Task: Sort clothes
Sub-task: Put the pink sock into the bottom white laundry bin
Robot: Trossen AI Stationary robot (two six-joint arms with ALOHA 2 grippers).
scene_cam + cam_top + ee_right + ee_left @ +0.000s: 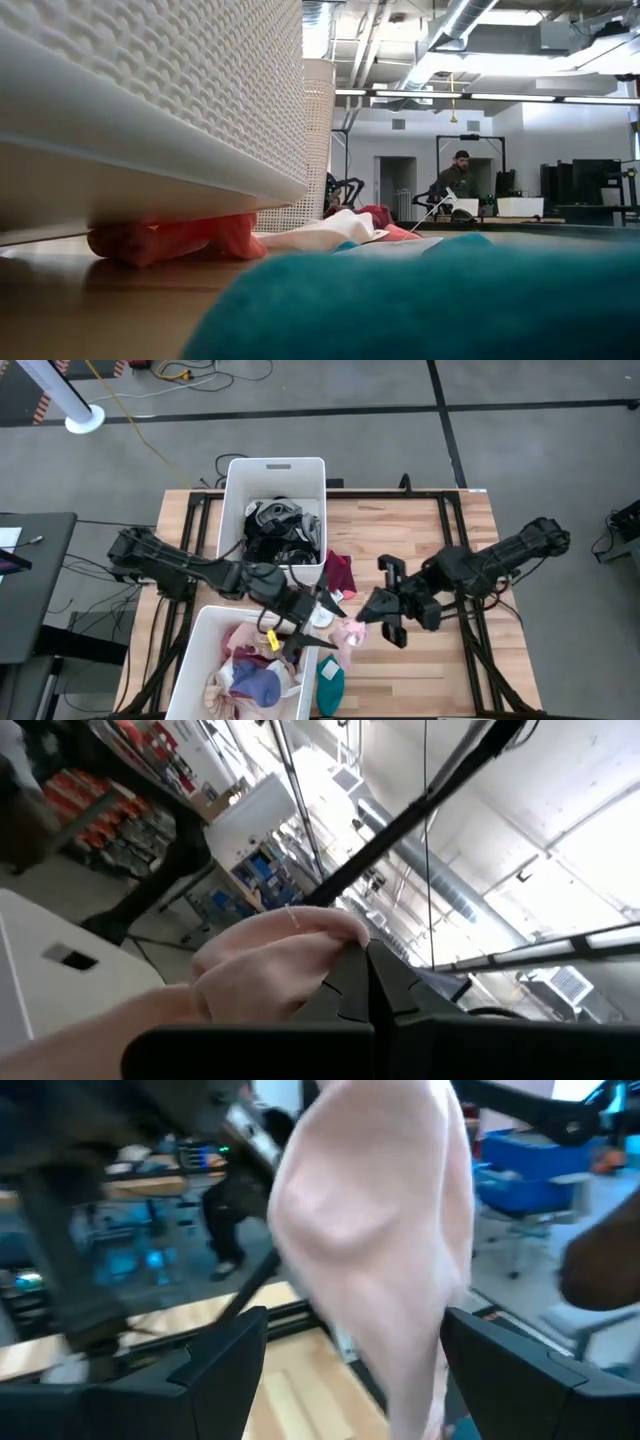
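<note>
A pale pink garment (350, 637) hangs from my right gripper (357, 618), which is shut on it over the table between the two bins and the right arm. My left gripper (322, 625) is open beside the near bin (200, 650). In the left wrist view the pink garment (380, 1230) hangs between its two spread fingers (230, 1355); whether it touches them I cannot tell. On the table lie a maroon garment (341, 572), a white one (322, 617) and a teal one (330, 685). My right gripper pinches the pink garment's upper end (300, 955) between its two shut fingers, a bunched fold of cloth. The garment hangs below the fingers, slack, as the left wrist view shows; its lower end runs out of that picture.
The far white bin (232, 500) holds black and grey clothes. The near bin holds pink, blue and white ones. In the low view the teal cloth (420, 300) fills the foreground and a pink-red cloth (170, 240) lies under the bin. A person (458, 180) sits far back in the room.
</note>
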